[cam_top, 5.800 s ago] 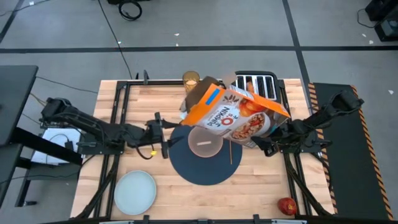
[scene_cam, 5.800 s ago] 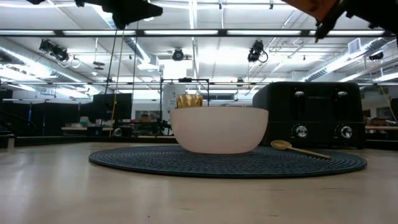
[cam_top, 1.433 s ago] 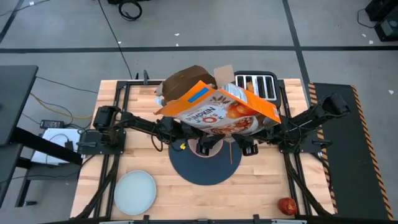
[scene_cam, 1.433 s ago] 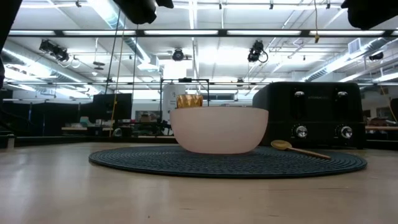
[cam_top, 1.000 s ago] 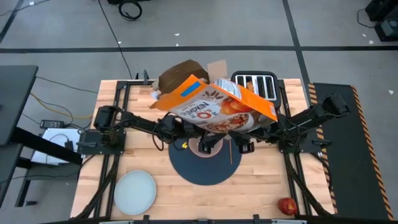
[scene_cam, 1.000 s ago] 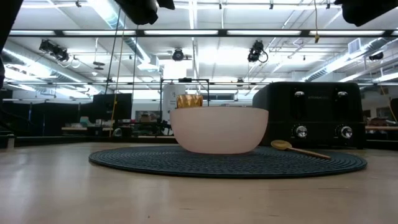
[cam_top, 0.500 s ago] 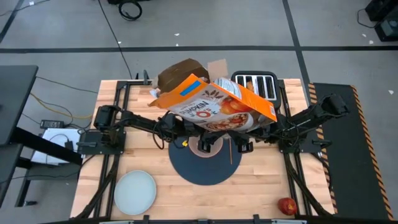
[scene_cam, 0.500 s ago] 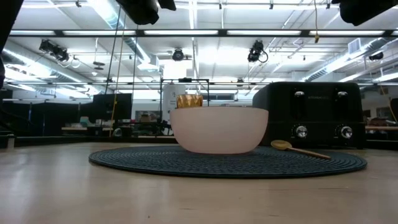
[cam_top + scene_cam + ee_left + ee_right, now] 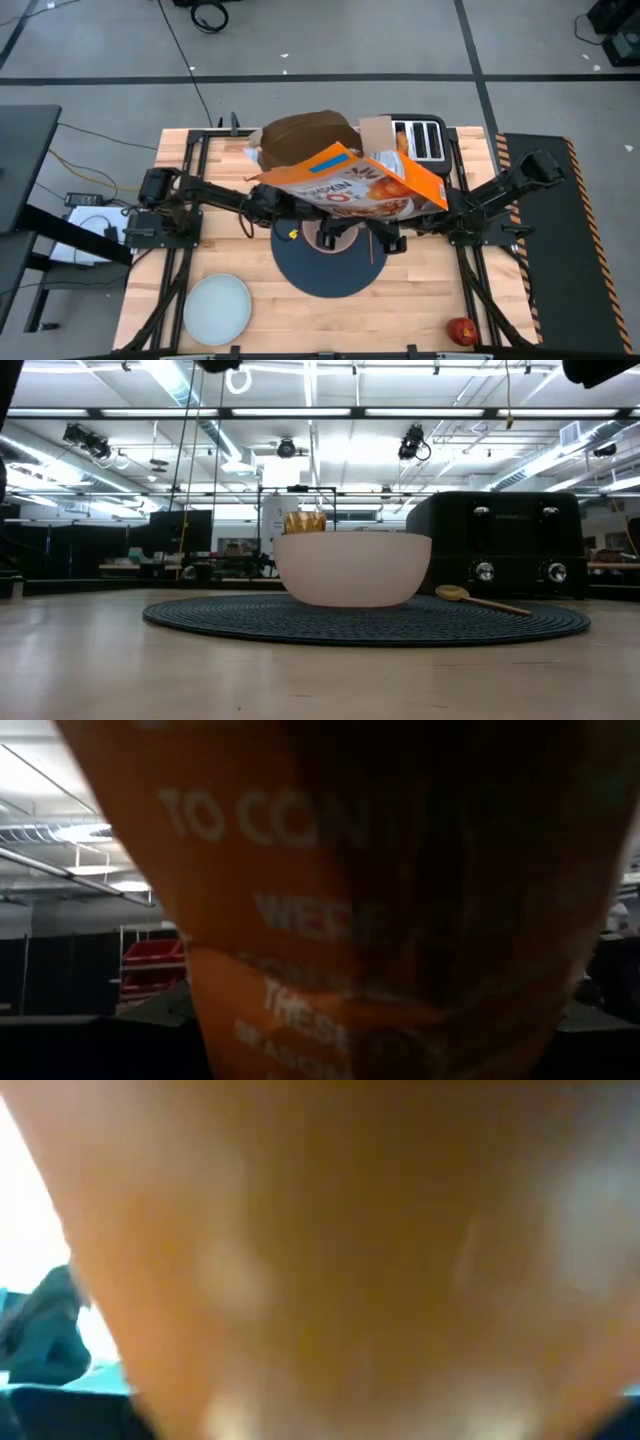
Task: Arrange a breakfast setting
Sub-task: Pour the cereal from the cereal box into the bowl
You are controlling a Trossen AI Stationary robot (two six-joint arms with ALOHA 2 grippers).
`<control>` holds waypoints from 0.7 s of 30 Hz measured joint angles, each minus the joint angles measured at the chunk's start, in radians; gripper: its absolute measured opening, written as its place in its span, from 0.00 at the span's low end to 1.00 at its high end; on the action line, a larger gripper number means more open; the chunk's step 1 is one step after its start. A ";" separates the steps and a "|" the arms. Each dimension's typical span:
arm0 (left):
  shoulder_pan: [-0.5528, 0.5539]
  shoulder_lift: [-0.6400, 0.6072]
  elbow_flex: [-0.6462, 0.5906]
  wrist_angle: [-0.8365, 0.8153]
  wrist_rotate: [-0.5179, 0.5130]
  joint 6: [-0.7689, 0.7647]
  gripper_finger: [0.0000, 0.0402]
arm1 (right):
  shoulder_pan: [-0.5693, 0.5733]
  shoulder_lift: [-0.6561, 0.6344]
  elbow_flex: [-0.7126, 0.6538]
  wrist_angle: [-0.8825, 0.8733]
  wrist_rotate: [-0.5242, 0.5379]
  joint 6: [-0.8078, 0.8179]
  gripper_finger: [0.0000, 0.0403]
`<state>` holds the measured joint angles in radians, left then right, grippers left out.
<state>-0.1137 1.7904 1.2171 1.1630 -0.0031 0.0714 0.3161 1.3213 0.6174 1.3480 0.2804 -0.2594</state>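
The brown-and-orange cereal box [image 9: 345,175] hangs tilted high over the pinkish bowl [image 9: 352,568], which stands on the dark-blue mat [image 9: 365,620]. The gold spoon [image 9: 480,600] lies on the mat right of the bowl. My left arm [image 9: 262,205] reaches under the box from the left and my right arm [image 9: 396,238] from the right. The box partly hides both grippers and fills both wrist views [image 9: 380,900]. The amber glass [image 9: 305,522] stands behind the bowl. The pale plate [image 9: 218,308] and the red apple [image 9: 461,331] lie near the front edge. My right gripper is opening at the cereal box, but the box itself hides the place of contact. The box is lifted clear of the table, tilted, above the bowl.
The black toaster [image 9: 422,138] stands at the far edge, right of the box, with something orange-brown [image 9: 402,142] in one slot. Bare wood [image 9: 420,310] lies between the mat and the apple.
The cereal box has rolled over further in the air, so that more of its brown side faces up and less of its orange front does, and it has shifted a little toward the table's left edge. My left arm has moved too.
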 joint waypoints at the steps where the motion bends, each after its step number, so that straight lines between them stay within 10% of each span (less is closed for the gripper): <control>1: 0.000 -0.011 0.000 -0.022 0.000 0.005 0.70 | 0.005 0.001 0.000 -0.016 0.007 -0.005 0.92; 12: -0.004 -0.152 0.000 -0.268 0.000 0.046 0.69 | 0.063 0.001 0.000 -0.150 0.131 0.004 0.92; 21: -0.003 -0.378 0.000 -0.845 -0.051 0.046 0.69 | 0.189 0.001 -0.002 -0.405 0.341 0.126 0.92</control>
<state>-0.1169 1.4122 1.2175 0.3181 -0.0538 0.1175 0.5049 1.3220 0.6151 0.9435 0.6213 -0.1336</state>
